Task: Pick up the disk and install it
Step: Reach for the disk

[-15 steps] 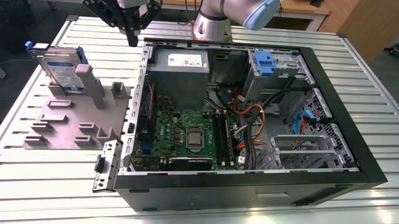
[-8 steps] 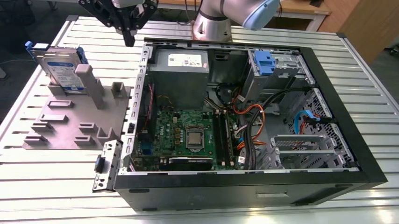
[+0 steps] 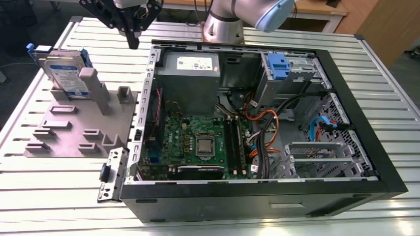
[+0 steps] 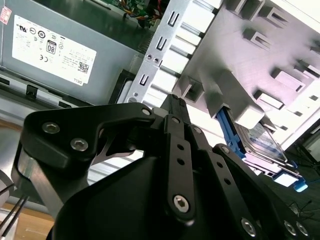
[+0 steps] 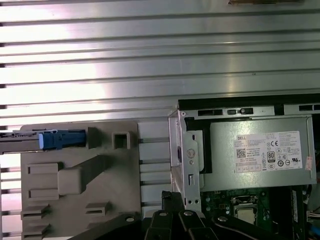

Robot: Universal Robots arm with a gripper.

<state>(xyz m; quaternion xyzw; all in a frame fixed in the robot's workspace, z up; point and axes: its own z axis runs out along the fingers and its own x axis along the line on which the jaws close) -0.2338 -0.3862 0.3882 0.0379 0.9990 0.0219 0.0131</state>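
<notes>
Gripper [image 3: 134, 43] high, pointing down, fingers [image 4: 173, 112] together, empty.

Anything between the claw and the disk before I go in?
Nothing visible. The claw hangs over the table beside the open case; the disk stands upright in the grey fixture toward the exterior view's left, top edge bare, only open air between them.

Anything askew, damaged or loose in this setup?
Nothing stands out. The disk stands on edge in the grey fixture beside the open computer case; the gripper hangs above, between them, holding nothing.
</notes>
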